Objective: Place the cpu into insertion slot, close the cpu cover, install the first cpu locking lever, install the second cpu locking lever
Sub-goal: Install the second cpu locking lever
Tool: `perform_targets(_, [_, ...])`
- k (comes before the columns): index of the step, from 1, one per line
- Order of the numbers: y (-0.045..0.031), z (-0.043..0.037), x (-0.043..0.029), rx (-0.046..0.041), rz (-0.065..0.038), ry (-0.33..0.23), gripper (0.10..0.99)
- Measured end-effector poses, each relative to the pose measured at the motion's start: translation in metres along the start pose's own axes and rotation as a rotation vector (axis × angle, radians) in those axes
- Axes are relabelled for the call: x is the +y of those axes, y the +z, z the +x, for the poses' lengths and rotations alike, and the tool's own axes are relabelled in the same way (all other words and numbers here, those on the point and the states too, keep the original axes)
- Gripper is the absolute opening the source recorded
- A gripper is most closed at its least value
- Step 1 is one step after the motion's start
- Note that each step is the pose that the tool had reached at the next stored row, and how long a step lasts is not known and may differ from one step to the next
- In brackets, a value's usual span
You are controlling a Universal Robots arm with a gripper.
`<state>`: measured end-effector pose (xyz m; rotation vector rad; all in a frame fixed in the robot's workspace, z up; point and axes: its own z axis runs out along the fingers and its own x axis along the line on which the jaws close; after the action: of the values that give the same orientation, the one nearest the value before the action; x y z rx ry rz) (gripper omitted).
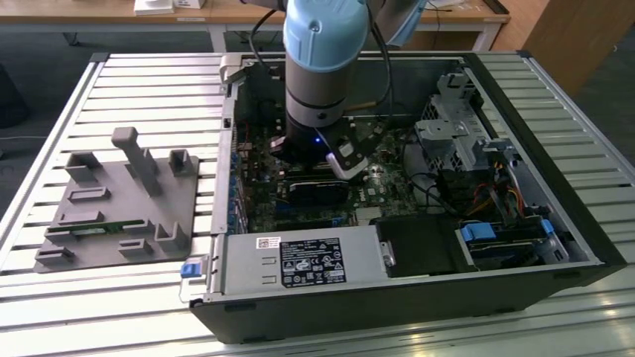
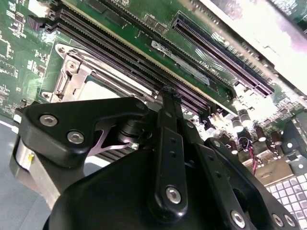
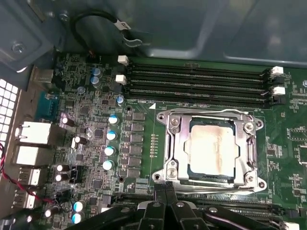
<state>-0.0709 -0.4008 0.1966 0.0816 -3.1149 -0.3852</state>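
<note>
In the first wrist view the cpu [image 3: 211, 148], a square chip with a pale smeared metal top, lies in the insertion slot [image 3: 256, 184] on the green board. The silvery cpu cover [image 3: 175, 143] lies flat around it, framing the chip through its window. My gripper [image 3: 166, 190] hovers at the socket's edge, its two black fingers pressed together, nothing visible between them. In the second wrist view one fingertip [image 2: 169, 96] sits beside a socket corner [image 2: 72, 72]. In the exterior view the gripper [image 1: 332, 160] reaches down into the open computer case.
Long black memory slots [image 3: 196, 81] run beside the socket. Capacitors [image 3: 110, 136] and rear ports [image 3: 33, 134] stand further off. A black cable [image 3: 96, 21] loops on the case wall. A grey fixture [image 1: 119, 201] lies on the slatted table; a power supply [image 1: 297, 260] and drive cage [image 1: 456, 126] crowd the case.
</note>
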Motion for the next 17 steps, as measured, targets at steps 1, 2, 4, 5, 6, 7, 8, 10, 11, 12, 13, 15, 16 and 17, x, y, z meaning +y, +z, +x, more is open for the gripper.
perform_targets(1, [0.0003, 0.0001, -0.0001, 0.0000, -0.003, 0.000, 0.118])
perform_targets(2, [0.0007, 0.0004, -0.0001, -0.0001, -0.006, -0.001, 0.118])
perform_targets(4, [0.0014, 0.0013, -0.0003, -0.0003, -0.011, -0.001, 0.118])
perform_targets(5, [0.0018, 0.0017, -0.0003, -0.0004, -0.014, -0.001, 0.118])
perform_targets(6, [0.0021, 0.0019, -0.0004, -0.0005, -0.017, -0.001, 0.118])
perform_targets(7, [0.0024, 0.0020, -0.0005, -0.0006, -0.019, -0.001, 0.118])
perform_targets(8, [0.0027, 0.0021, -0.0006, -0.0005, -0.021, -0.001, 0.118])
perform_targets(10, [0.0034, 0.0023, -0.0008, -0.0006, -0.025, -0.002, 0.118])
perform_targets(11, [0.0036, 0.0024, -0.0009, -0.0006, -0.027, -0.002, 0.118])
perform_targets(12, [0.0039, 0.0026, -0.0010, -0.0007, -0.030, -0.003, 0.118])
perform_targets(13, [0.0042, 0.0028, -0.0010, -0.0008, -0.032, -0.003, 0.118])
perform_targets(15, [0.0056, 0.0030, -0.0007, -0.0024, -0.041, -0.004, 0.118])
perform_targets(16, [0.0055, 0.0032, -0.0009, -0.0022, -0.043, -0.004, 0.118])
perform_targets(17, [0.0051, 0.0035, -0.0010, -0.0016, -0.044, -0.004, 0.118])
